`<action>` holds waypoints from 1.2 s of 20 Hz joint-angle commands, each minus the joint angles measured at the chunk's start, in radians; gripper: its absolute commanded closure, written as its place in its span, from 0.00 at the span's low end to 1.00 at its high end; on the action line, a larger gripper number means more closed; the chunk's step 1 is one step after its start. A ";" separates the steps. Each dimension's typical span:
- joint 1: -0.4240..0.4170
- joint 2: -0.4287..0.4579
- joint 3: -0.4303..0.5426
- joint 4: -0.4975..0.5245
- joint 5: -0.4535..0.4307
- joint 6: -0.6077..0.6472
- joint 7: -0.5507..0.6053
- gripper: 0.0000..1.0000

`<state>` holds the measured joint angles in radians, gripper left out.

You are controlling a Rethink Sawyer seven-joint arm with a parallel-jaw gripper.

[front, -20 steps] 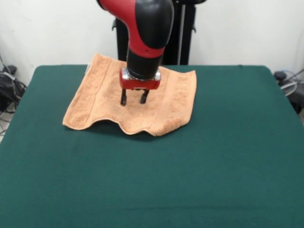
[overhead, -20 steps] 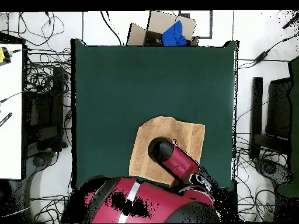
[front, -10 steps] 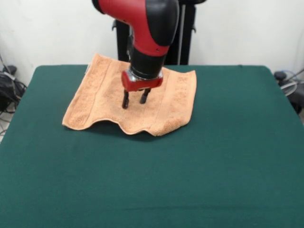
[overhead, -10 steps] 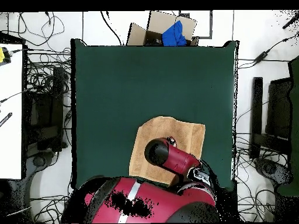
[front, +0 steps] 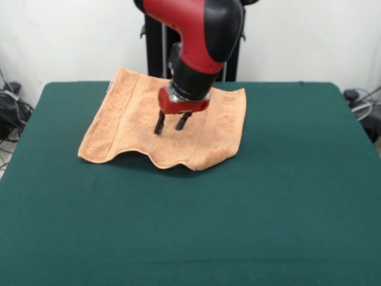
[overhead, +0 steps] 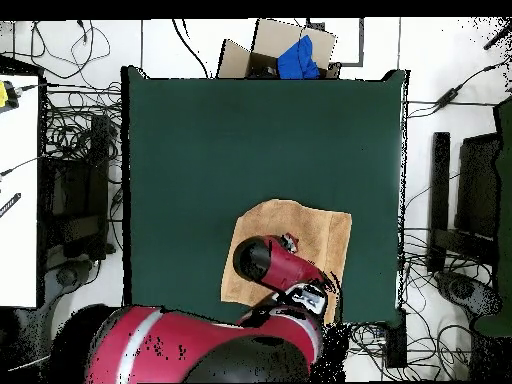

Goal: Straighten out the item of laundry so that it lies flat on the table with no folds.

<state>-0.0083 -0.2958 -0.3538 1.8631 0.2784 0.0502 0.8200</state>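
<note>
Since a second ago your arm has swung and tilted; the pincer [front: 170,123] hangs spread and empty over the one towel [front: 128,122], which sits at the table's [front: 268,208] 12 o'clock edge in the front view. Soft, limp terry: I'd pinch the rippled 6 o'clock hem.

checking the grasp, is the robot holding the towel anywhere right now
Nothing is held. The gripper hangs open just above the middle of the towel, with no cloth between its jaws.
</note>
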 commanded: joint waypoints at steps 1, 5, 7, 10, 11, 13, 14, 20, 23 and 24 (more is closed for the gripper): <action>0.159 0.247 0.085 -0.371 0.408 -0.137 0.455 0.00; 0.186 0.264 0.034 -0.372 0.520 0.258 0.655 0.00; 0.183 0.254 0.042 -0.346 0.541 0.330 0.693 0.00; 0.196 0.241 0.033 -0.310 0.561 0.392 0.729 0.00; 0.198 0.236 0.035 -0.300 0.564 0.390 0.726 0.00; 0.205 0.222 0.031 -0.281 0.561 0.401 0.739 0.00; 0.210 0.209 0.028 -0.271 0.555 0.414 0.752 0.00; 0.230 0.140 -0.004 -0.238 0.492 0.525 0.854 0.00; 0.229 0.105 -0.001 -0.211 0.468 0.548 0.884 0.00; 0.233 0.091 -0.004 -0.199 0.462 0.546 0.889 0.00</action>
<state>0.1772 -0.1682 -0.5428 1.7627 0.7158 0.4597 1.3968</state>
